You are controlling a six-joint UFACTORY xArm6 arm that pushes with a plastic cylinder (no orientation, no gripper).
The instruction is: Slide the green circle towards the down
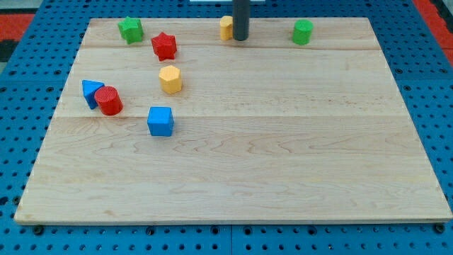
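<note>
My tip [241, 39], bare and holding nothing, touches a yellow block [226, 27]; sweeping toward the green plastic circle [302, 32] risks dragging it sideways.

My surface [283, 156] is pale, smooth wood with visible grain, matt in finish. The green circle [303, 32] looks like matt plastic, and my tip [241, 38] is dark and dull.

My arm shows only as a straight dark rod, charcoal grey, smooth and cylindrical, even in width, plain matte surface with no markings, screws or cables visible, upper part cut off by the view's top, my tip [241, 38] blunt and flat-ended.
</note>
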